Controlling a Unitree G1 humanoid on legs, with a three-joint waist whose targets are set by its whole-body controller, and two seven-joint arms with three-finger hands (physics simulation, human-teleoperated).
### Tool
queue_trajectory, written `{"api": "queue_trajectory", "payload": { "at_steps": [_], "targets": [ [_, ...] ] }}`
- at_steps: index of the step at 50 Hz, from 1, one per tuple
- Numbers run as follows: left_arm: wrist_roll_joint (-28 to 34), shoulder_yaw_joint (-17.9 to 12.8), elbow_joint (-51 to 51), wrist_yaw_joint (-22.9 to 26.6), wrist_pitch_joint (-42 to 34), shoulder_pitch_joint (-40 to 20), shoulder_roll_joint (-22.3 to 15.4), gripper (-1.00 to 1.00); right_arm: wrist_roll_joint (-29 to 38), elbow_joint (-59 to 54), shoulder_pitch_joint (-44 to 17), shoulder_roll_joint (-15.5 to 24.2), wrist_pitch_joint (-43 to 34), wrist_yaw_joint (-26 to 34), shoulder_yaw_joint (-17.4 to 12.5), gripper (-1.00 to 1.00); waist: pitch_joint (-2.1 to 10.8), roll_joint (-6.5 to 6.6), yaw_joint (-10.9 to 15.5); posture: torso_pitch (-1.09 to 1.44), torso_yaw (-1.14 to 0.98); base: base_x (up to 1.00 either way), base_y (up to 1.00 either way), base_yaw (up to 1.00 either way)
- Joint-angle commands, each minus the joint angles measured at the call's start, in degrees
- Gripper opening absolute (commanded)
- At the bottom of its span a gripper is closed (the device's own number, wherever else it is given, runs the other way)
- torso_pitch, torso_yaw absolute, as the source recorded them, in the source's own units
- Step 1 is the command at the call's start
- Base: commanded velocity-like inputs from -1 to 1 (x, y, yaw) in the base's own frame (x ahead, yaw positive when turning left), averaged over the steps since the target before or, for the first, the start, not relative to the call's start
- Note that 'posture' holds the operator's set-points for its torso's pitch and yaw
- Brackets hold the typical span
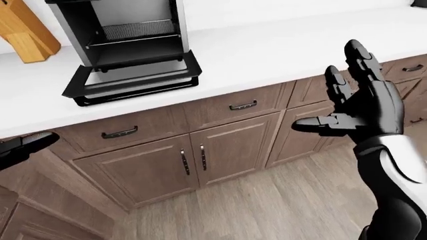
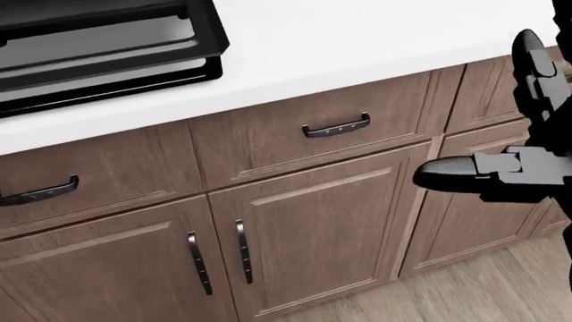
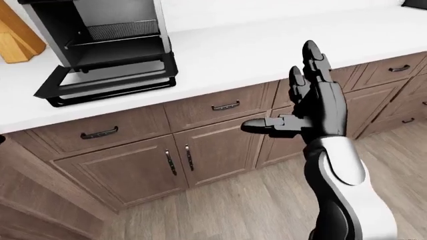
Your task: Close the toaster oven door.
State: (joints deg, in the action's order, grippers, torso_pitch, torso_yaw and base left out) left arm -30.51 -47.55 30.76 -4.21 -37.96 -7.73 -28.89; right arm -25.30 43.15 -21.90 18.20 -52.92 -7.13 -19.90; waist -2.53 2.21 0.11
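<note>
The toaster oven [image 1: 126, 27] stands on the white counter [image 1: 280, 47] at the upper left of the left-eye view. Its black door [image 1: 133, 82] lies folded down flat, out over the counter, and the wire rack inside shows. The head view catches only the door's corner [image 2: 107, 50] at top left. My right hand [image 1: 357, 107] is raised at the right with fingers spread, open and empty, well to the right of the oven. Only the tip of my left hand [image 1: 23, 145] shows at the left edge, below the counter.
A wooden knife block [image 1: 23, 30] stands left of the oven. Brown cabinets with drawer handles [image 1: 244, 105] and paired door handles [image 1: 192, 160] run below the counter. Wood floor [image 1: 267, 200] lies beneath. More drawers [image 1: 412, 67] sit at far right.
</note>
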Motion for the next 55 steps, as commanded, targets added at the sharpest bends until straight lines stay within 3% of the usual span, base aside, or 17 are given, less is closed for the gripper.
{"api": "queue_trajectory", "payload": {
  "at_steps": [1, 5, 7, 8, 10, 16, 19, 28, 32, 33, 35, 41, 43, 45, 46, 47, 55],
  "targets": [
    [-0.28, -0.31, 2.05, 0.4, 1.94, -0.93, -1.09, 1.0, 0.39, 1.75, -1.25, 0.74, 2.28, -0.25, -0.88, 1.0, 0.73, 0.06, -0.18, 0.0, 0.0, 0.06, 0.11, 0.0],
    [-0.28, -0.38, 2.17, 0.44, 1.93, -0.82, -1.02, 1.0, 0.47, 1.74, -1.16, 0.71, 2.4, -0.21, -0.83, 1.0, 0.63, -2.94, -0.01, 0.0, 0.0, 0.06, 0.11, 0.0],
    [-0.25, -0.36, 2.25, 0.47, 1.96, -0.77, -0.96, 1.0, 0.5, 1.79, -1.07, 0.68, 2.41, -0.21, -0.83, 1.0, 1.64, -6.29, -0.04, 0.0, 0.0, 0.06, 0.11, 0.0],
    [-0.27, -0.4, 2.27, 0.47, 1.95, -0.78, -0.94, 1.0, 0.5, 1.91, -1.08, 0.67, 2.33, -0.25, -0.82, 1.0, 1.08, -3.24, -0.6, 0.0, 0.0, 0.07, 0.1, 0.0],
    [-0.26, -0.45, 2.3, 0.46, 1.93, -0.74, -0.91, 1.0, 0.48, 1.96, -1.05, 0.64, 2.28, -0.24, -0.85, 1.0, 1.2, -4.35, -0.41, 0.0, 0.0, 0.06, 0.1, 0.0],
    [-0.4, -0.57, 2.54, 0.37, 1.73, -0.76, -0.99, 1.0, 0.65, 1.82, -0.96, 0.64, 2.42, -0.13, -0.85, 1.0, 0.37, -1.19, -0.5, 0.0, 0.0, 0.07, 0.1, 0.0],
    [-0.47, -0.59, 2.56, 0.33, 1.63, -0.83, -1.03, 1.0, 0.61, 1.87, -1.05, 0.66, 2.29, -0.13, -0.88, 1.0, 1.39, 3.67, -0.77, 0.0, 0.0, 0.07, 0.1, 0.0],
    [-0.73, -0.63, 2.53, 0.12, 1.37, -1.09, -1.35, 1.0, 0.56, 1.86, -1.41, 0.73, 2.01, -0.24, -0.83, 1.0, 0.5, -0.88, -0.19, 0.0, 0.0, 0.07, 0.1, 0.0],
    [-0.88, -0.7, 2.56, 0.05, 1.28, -1.14, -1.46, 1.0, 0.52, 1.83, -1.55, 0.76, 1.93, -0.3, -0.83, 1.0, 1.33, -5.6, -0.03, 0.0, 0.0, 0.07, 0.1, 0.0],
    [-0.88, -0.7, 2.53, 0.05, 1.29, -1.15, -1.49, 1.0, 0.51, 1.81, -1.59, 0.78, 1.91, -0.3, -0.84, 1.0, 0.81, -3.82, -0.49, 0.0, 0.0, 0.06, 0.1, 0.0],
    [-0.93, -0.75, 2.48, 0.05, 1.28, -1.16, -1.57, 1.0, 0.5, 1.73, -1.69, 0.84, 1.91, -0.33, -0.86, 1.0, 0.99, -4.39, -0.3, 0.0, 0.0, 0.07, 0.1, 0.0],
    [-1.07, -1.0, 2.47, 0.11, 1.3, -1.03, -1.67, 1.0, 0.39, 1.87, -1.71, 0.92, 1.77, -0.44, -0.98, 1.0, 0.4, -1.58, -0.4, 0.0, 0.0, 0.06, 0.1, 0.0],
    [-1.07, -1.0, 2.48, 0.13, 1.33, -0.96, -1.64, 1.0, 0.35, 1.92, -1.64, 0.93, 1.77, -0.46, -1.0, 1.0, 0.49, 0.55, -0.66, 0.0, 0.0, 0.06, 0.1, 0.0],
    [-1.1, -1.02, 2.56, 0.13, 1.29, -0.9, -1.6, 1.0, 0.39, 1.84, -1.54, 0.91, 1.9, -0.43, -0.98, 1.0, 1.75, 4.79, -0.63, 0.0, 0.0, 0.06, 0.1, 0.0],
    [-1.11, -1.03, 2.6, 0.13, 1.28, -0.89, -1.58, 1.0, 0.36, 1.87, -1.53, 0.9, 1.89, -0.42, -0.98, 1.0, 0.74, 1.75, -0.11, 0.0, 0.0, 0.05, 0.1, 0.0],
    [-1.1, -1.05, 2.58, 0.14, 1.29, -0.88, -1.58, 1.0, 0.34, 1.87, -1.54, 0.91, 1.88, -0.43, -1.01, 1.0, 0.68, 2.86, -0.4, 0.0, 0.0, 0.06, 0.1, 0.0],
    [-1.08, -1.17, 2.62, 0.18, 1.27, -0.86, -1.62, 1.0, 0.59, 1.89, -1.27, 0.87, 2.13, -0.34, -0.85, 1.0, 0.51, -1.24, -0.06, 0.0, 0.0, 0.07, 0.07, 0.0]
  ]
}}
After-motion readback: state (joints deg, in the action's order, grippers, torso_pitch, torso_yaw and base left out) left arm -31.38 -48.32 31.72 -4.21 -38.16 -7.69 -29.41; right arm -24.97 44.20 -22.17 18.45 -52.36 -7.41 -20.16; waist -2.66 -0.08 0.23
